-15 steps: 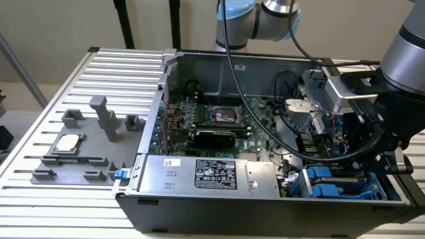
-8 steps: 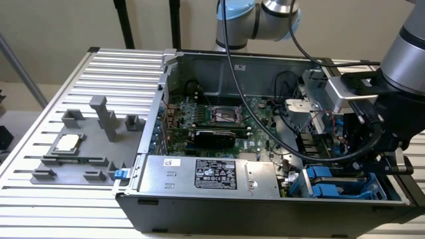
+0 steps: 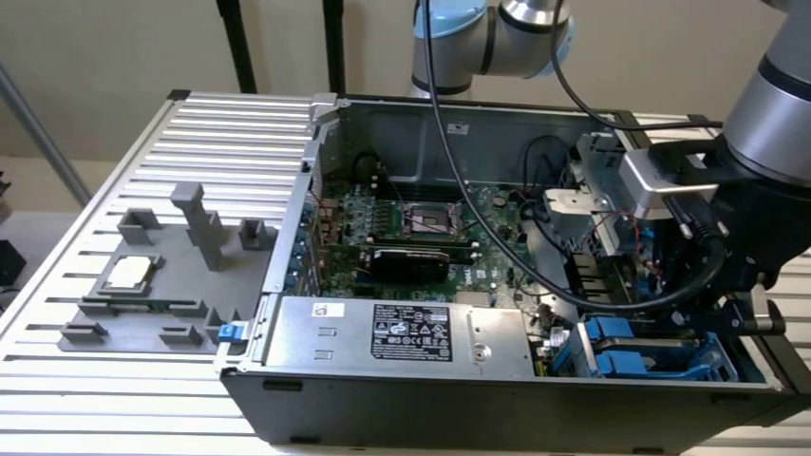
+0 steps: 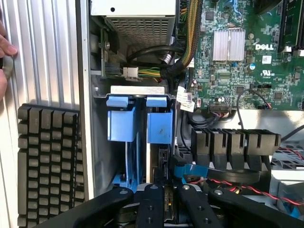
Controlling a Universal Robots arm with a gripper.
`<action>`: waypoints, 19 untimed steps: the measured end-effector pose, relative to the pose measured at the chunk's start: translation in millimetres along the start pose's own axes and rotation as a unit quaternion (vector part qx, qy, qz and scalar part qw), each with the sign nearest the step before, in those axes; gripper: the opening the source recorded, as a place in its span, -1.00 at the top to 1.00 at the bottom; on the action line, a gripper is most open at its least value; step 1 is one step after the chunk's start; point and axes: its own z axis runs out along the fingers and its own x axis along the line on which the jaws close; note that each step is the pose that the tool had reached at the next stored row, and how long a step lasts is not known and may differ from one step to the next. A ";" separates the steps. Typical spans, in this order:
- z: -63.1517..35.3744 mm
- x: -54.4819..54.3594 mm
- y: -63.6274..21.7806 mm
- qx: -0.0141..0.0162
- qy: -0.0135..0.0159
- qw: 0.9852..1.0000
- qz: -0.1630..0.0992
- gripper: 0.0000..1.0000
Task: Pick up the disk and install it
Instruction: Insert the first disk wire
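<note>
Exterior cam sits high, looking down into the open PC case (image 3: 507, 285); wrist cam hangs close above the blue drive bay (image 4: 140, 123), which both catch.

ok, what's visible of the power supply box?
The power supply box is a grey sheet-metal block lying flat along the near wall of the open case. Its top carries a black label with white print and a small white sticker. The motherboard lies behind it; blue drive carriers stand beside it on the exterior view's right.

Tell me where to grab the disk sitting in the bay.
Probably its blue end tab, coming straight in through the open side of the case. The disk stands on edge in the bay, flat faces walled in, that end exposed.
</note>
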 end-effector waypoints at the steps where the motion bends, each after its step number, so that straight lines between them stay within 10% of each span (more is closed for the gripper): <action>1: 0.2 0.0 -0.1 0.000 0.000 1.000 0.000 0.66; 19: -5.9 0.2 -2.6 0.000 0.000 1.000 0.000 0.51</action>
